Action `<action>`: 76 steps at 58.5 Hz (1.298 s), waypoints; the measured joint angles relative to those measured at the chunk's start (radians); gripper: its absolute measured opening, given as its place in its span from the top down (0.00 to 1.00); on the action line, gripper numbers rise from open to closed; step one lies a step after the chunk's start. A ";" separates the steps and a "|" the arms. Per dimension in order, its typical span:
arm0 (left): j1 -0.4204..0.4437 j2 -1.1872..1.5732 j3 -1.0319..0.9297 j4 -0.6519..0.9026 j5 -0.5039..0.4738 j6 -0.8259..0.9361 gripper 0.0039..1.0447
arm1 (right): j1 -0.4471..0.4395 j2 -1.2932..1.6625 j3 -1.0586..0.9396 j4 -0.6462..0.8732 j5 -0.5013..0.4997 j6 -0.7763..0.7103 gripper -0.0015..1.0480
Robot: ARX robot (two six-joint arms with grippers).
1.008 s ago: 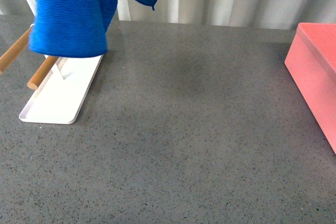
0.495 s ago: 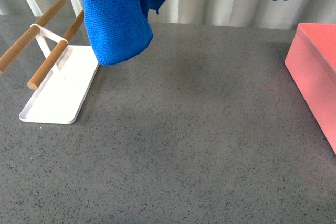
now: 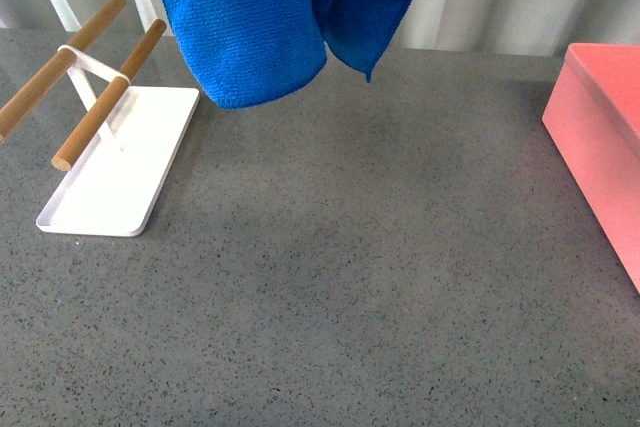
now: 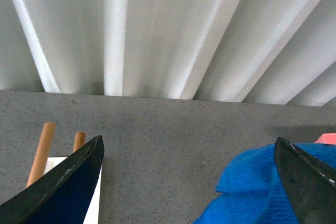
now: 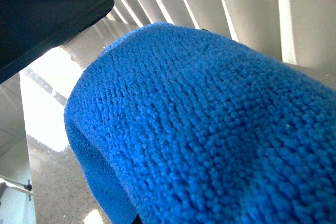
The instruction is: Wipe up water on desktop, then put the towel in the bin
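Speckled grey desktop (image 3: 350,277) nearest. Right edge: pink bin (image 3: 600,137), inside hidden. Left: white tray (image 3: 110,197) carrying two wooden rods (image 3: 95,122). Farther back, blue towel (image 3: 250,27) hangs above the desktop, right of the rods. Left gripper (image 4: 189,141): fingers spread wide, holding nothing. Right gripper (image 5: 63,9): one finger visible beside towel, holding it.

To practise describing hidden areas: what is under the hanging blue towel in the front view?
Under the towel lies bare speckled desktop, the white tray just beside. The towel covers part of the pale wall behind.
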 joint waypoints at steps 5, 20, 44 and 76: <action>0.001 0.000 0.000 0.000 -0.008 0.006 0.06 | -0.020 -0.023 -0.017 -0.008 0.000 -0.007 0.97; -0.005 -0.009 -0.068 0.163 -0.119 0.074 0.15 | -0.073 -0.095 -0.078 -0.056 0.020 -0.051 0.97; 0.094 -0.291 -0.623 0.572 -0.099 0.178 0.84 | -0.115 -0.159 -0.129 -0.127 0.033 -0.138 0.97; 0.221 -0.621 -0.942 0.560 0.022 0.186 0.97 | -0.124 -0.163 -0.132 -0.129 0.034 -0.147 0.97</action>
